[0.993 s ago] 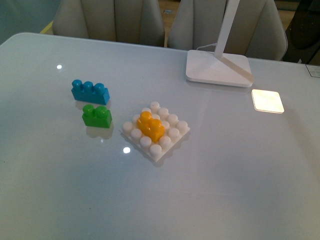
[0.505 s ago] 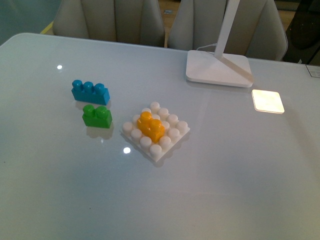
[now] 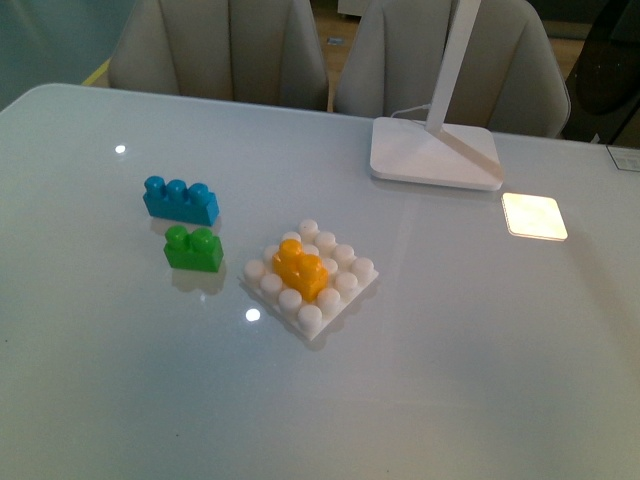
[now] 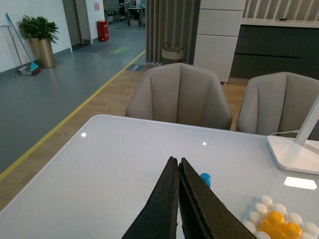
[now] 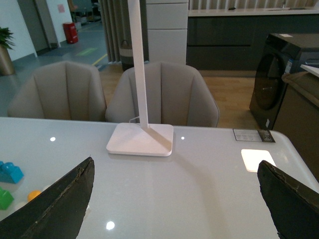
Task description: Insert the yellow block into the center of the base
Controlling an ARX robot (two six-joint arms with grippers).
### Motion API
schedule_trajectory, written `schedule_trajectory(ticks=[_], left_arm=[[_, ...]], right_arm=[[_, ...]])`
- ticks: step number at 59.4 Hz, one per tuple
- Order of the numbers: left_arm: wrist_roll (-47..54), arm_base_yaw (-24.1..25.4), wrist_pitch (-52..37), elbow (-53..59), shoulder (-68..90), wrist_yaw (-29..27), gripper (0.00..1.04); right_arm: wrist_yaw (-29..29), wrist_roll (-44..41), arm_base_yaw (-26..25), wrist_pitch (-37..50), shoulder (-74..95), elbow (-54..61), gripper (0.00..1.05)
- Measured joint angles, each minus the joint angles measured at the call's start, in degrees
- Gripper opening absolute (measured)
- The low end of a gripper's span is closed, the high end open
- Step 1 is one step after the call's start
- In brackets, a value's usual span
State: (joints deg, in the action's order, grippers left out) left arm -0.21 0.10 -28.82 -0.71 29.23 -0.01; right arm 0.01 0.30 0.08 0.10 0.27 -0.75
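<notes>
Pinching together with nothing between them, the left gripper (image 4: 178, 169) fingers meet at the lower middle of its wrist picture, high over the table (image 3: 480, 350). The right gripper (image 5: 174, 199) fingers stand wide apart, one in each lower corner of its own picture, empty too. Neither arm shows in the front view. There, just left of centre, the yellow block (image 3: 300, 268) sits on the middle studs of the base (image 3: 345, 285), touching it and upright. The insertion looks done; any next move would only be confirming the seat and keeping clear. The green brick (image 3: 194, 249) and blue brick (image 3: 181, 199) lie further left.
</notes>
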Motion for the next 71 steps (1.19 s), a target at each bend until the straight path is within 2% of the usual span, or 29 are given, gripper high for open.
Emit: schedule_trajectory(ticks=[22,50,56,71], left_arm=[[0.0,0.0,10.4,0.0,-10.8,0.0,0.03],[0.0,0.0,18.7,0.0,-19.1,0.0,0.03],[0.0,0.0,28.0,0.0,-27.0,0.0,0.03],[0.0,0.0,28.7,0.0,-28.9,0.0,0.03]], right_arm=[[0.0,0.0,0.0,0.0,0.0,0.0,0.96],[0.0,0.0,0.0,0.0,0.0,0.0,0.96],[0.0,0.0,0.0,0.0,0.0,0.0,0.96],[0.0,0.0,0.0,0.0,0.0,0.0,0.96]])
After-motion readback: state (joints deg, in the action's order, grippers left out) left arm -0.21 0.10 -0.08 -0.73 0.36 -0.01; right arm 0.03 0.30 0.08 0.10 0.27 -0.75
